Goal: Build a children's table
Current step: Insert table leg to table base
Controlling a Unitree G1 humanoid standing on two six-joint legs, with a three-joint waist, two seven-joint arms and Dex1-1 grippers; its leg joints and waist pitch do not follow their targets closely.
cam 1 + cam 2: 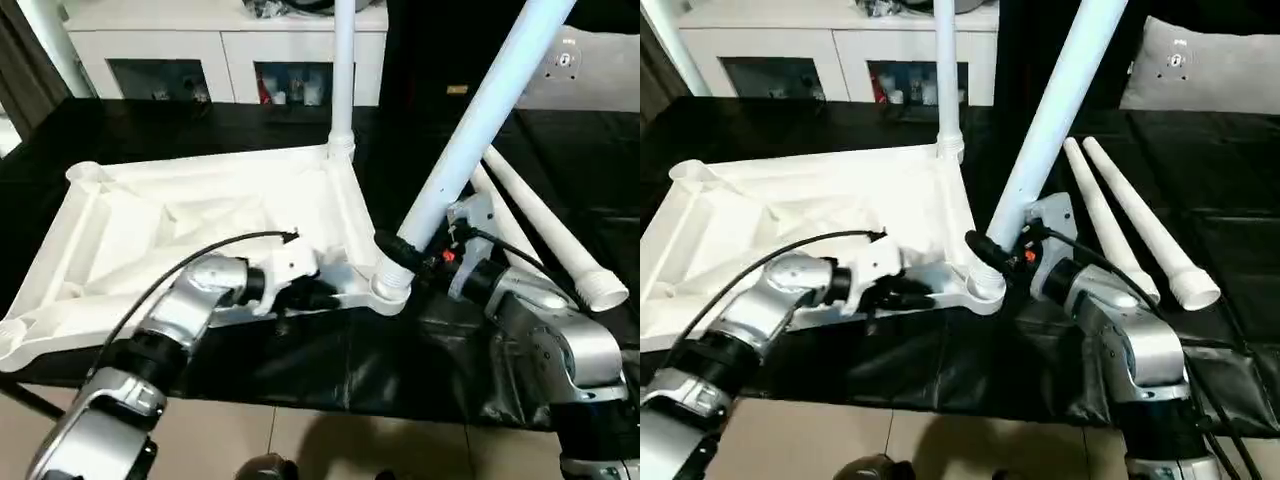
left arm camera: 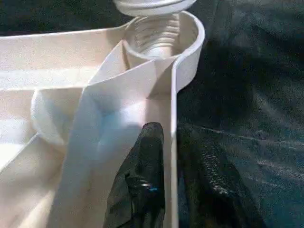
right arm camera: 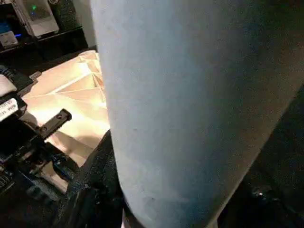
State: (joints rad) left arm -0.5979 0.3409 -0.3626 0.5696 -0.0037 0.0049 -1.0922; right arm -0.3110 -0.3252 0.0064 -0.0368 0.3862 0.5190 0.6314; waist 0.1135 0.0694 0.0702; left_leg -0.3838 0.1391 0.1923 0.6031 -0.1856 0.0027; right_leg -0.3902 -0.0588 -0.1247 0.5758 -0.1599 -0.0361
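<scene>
Presently: right hand (image 1: 405, 252) clamped around a tilted leg (image 1: 478, 125) just above the near corner socket (image 1: 388, 290) of the upturned table top (image 1: 180, 230). Left hand (image 2: 173, 156) straddles the top's near rim (image 2: 173, 142), fingers (image 2: 147, 171) narrowly parted either side. One leg (image 1: 343, 70) upright in far corner; two legs (image 1: 545, 240) loose on black counter (image 1: 590, 170).

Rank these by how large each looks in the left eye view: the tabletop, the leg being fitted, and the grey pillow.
1. Tabletop, by far the largest.
2. Leg being fitted, long and near the camera, which inflates it.
3. Grey pillow, smallest as seen, but cut off by the picture's edge and farther back, so its true size is unsure.
</scene>
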